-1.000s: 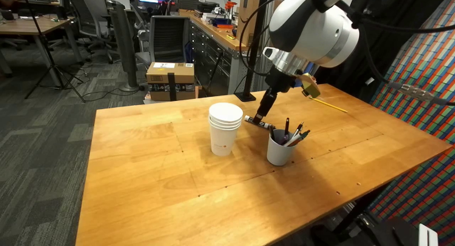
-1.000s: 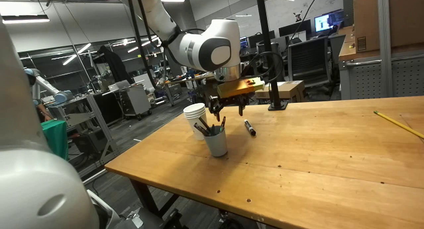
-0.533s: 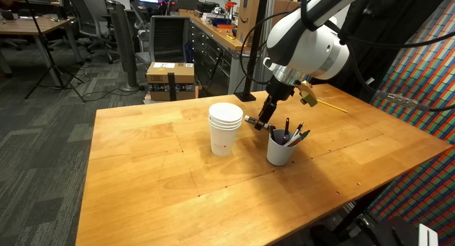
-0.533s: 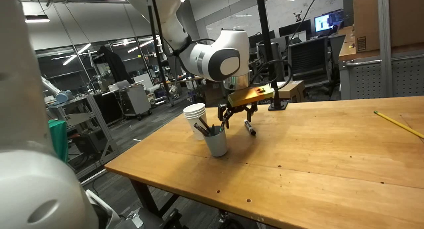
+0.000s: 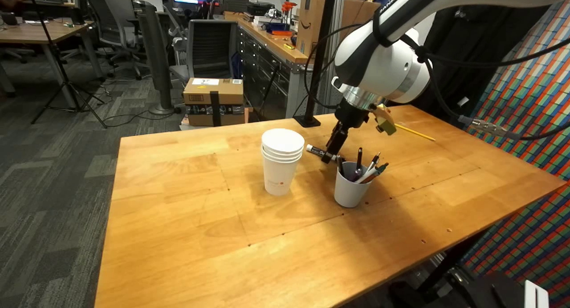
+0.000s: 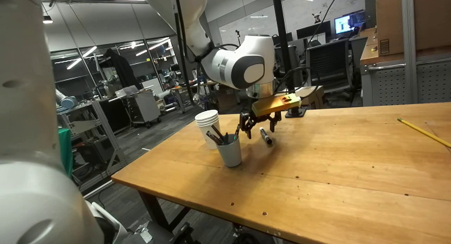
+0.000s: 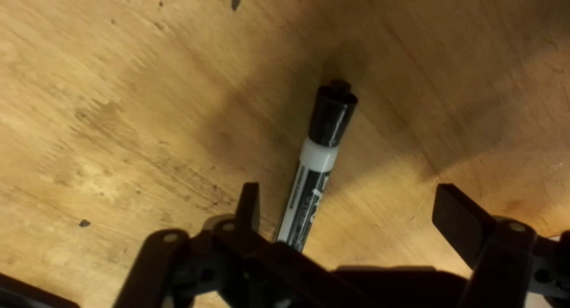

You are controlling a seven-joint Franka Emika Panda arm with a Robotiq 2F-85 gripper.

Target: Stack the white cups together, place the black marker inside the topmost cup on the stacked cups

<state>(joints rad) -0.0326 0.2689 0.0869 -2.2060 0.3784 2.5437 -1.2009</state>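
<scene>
The black marker [image 7: 315, 165] lies on its side on the wooden table [image 5: 187, 237]; the wrist view shows me its black cap and a white band next to it, while its far end is hidden behind my gripper [image 7: 348, 203]. My grip is released: my two fingers [image 7: 248, 205] stand wide apart, the barrel showing between them, closer to one than the other. Whether my tips touch the wood, I cannot tell. Near the marker a pale pen cup [image 5: 350, 194] stands upright, bristling with pens [image 5: 359, 159]. Apart from it, the white cups [image 5: 280, 174] stand upright in a single nested stack, rims layered. A yellow pencil [image 6: 424, 132] lies well apart.
</scene>
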